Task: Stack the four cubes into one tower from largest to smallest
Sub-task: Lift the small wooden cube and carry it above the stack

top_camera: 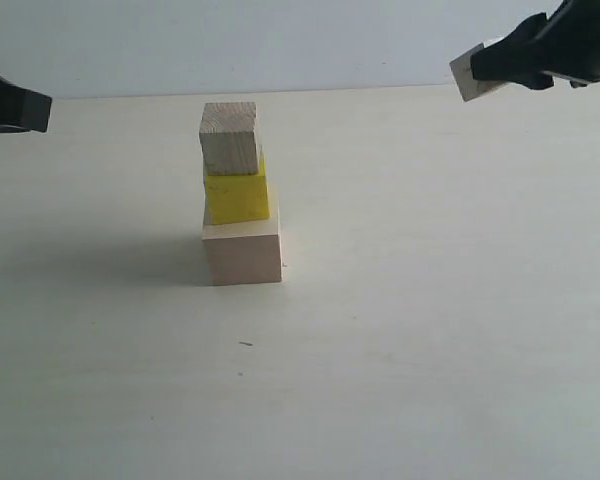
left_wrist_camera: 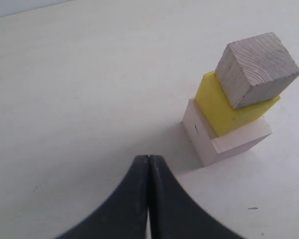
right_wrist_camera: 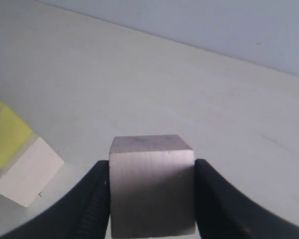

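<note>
Three cubes stand stacked mid-table: a large pale wooden cube [top_camera: 242, 254] at the bottom, a bright yellow cube [top_camera: 237, 197] on it, and a medium grainy wooden cube [top_camera: 230, 138] on top. The same stack shows in the left wrist view: pale cube [left_wrist_camera: 239, 142], yellow cube [left_wrist_camera: 224, 108], grainy cube [left_wrist_camera: 256, 67]. My right gripper [top_camera: 480, 68] hovers high at the upper right, shut on the small wooden cube [top_camera: 468, 74], whose face fills the space between the jaws [right_wrist_camera: 152, 191]. My left gripper [left_wrist_camera: 148, 159] is shut and empty, off to the left [top_camera: 42, 108].
The pale tabletop [top_camera: 430, 330] stretches all round the stack, with a small dark speck [top_camera: 246, 344] in front of it. A light wall [top_camera: 280, 40] rises behind the table's far edge.
</note>
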Motion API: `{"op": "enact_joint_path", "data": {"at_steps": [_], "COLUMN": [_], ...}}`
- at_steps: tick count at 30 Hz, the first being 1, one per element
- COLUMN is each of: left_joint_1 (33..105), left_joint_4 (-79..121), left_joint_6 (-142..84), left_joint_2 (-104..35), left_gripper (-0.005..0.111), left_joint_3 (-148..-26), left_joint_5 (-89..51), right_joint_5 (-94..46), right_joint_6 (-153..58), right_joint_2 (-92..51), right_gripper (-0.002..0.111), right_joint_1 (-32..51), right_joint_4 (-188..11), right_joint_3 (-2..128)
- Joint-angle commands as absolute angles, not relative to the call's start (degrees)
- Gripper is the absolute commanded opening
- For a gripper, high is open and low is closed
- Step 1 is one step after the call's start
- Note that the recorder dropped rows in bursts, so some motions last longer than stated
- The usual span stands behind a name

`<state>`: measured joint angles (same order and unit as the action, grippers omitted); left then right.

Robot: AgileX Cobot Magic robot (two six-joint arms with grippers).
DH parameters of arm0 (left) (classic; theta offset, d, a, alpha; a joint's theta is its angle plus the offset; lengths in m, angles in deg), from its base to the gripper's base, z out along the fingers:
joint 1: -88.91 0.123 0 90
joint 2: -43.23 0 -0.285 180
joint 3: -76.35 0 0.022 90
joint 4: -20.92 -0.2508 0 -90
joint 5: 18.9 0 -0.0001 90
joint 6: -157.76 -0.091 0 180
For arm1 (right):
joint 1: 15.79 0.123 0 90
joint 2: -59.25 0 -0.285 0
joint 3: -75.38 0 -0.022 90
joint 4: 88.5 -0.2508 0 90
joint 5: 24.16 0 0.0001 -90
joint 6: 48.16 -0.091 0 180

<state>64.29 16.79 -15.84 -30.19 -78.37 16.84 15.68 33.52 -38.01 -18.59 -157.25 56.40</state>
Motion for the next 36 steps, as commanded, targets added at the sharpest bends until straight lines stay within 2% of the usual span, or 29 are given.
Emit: {"op": "enact_joint_path", "data": {"at_steps": [1, 10, 16, 23, 36], "left_joint_1": [64.4, 64.4, 64.4, 64.4, 64.4], "left_joint_4": [16.8, 16.7, 16.7, 16.7, 16.7], "left_joint_6": [-16.0, -16.3, -16.2, -16.2, -16.2], "left_joint_2": [-29.9, -29.9, -29.9, -29.9, -27.9], "left_gripper": [0.0, 0.0, 0.0, 0.0, 0.0], "left_joint_3": [-78.6, -78.6, -78.6, -78.6, -78.6], "left_joint_5": [15.8, 15.8, 16.4, 18.6, 19.5], "right_joint_5": [20.6, 32.4, 39.3, 41.6, 45.8], "right_joint_6": [47.4, 62.5, 73.1, 73.2, 70.3], "right_joint_2": [-36.5, -38.5, -43.9, -51.8, -60.9], "right_gripper": [0.0, 0.0, 0.0, 0.0, 0.0], "right_joint_1": [-18.9, -18.8, -14.9, -10.4, -9.1], "right_joint_4": [-168.3, -181.1, -183.9, -180.8, -181.9], "right_joint_3": [52.7, 52.5, 53.7, 63.1, 72.5]}}
